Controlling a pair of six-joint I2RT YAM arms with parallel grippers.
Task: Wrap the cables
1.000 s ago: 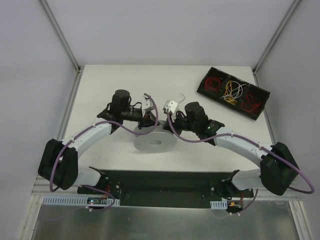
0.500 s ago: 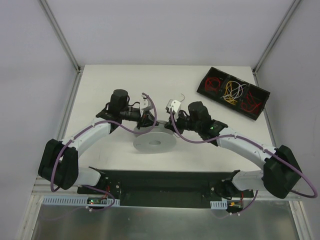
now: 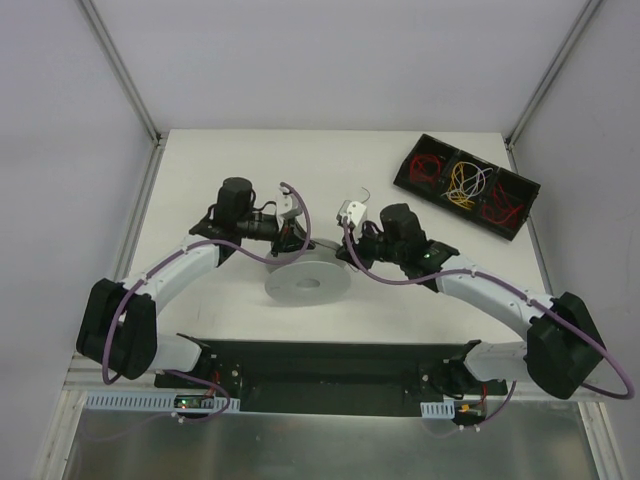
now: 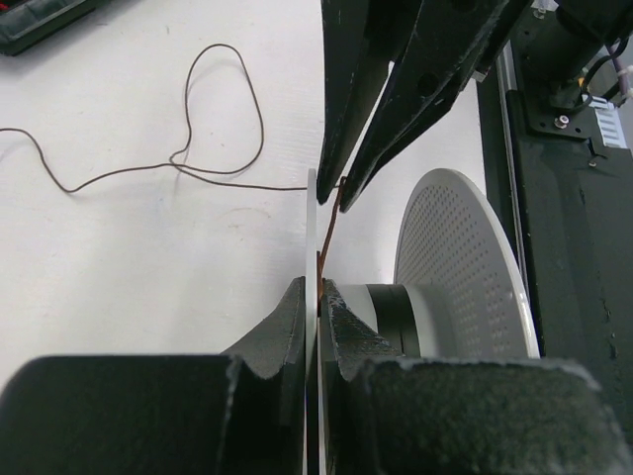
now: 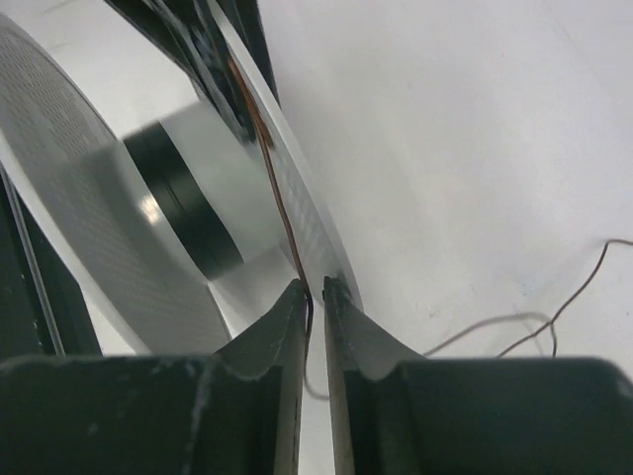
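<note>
A grey spool [image 3: 308, 282] stands on its rims near the table's front middle, between both grippers. My left gripper [image 3: 292, 242] is shut on the spool's thin pale rim [image 4: 313, 208]; in the left wrist view its tips [image 4: 318, 288] pinch the rim edge-on. The cable [image 4: 329, 230], a thin brown strand, runs along that rim, and its loose end curls on the table [image 4: 223, 119]. My right gripper [image 3: 351, 250] is at the spool's right side. In the right wrist view its tips [image 5: 314, 290] are slightly open around the cable [image 5: 279, 203] beside the rim [image 5: 316, 223].
A black three-compartment tray [image 3: 465, 187] with red, yellow and white wires stands at the back right. A black base panel [image 3: 330, 362] runs along the near edge. Grey walls bound the table on both sides.
Both wrists have shifted slightly: the left gripper a little back and left, the right gripper a little right. The spool stays in place.
</note>
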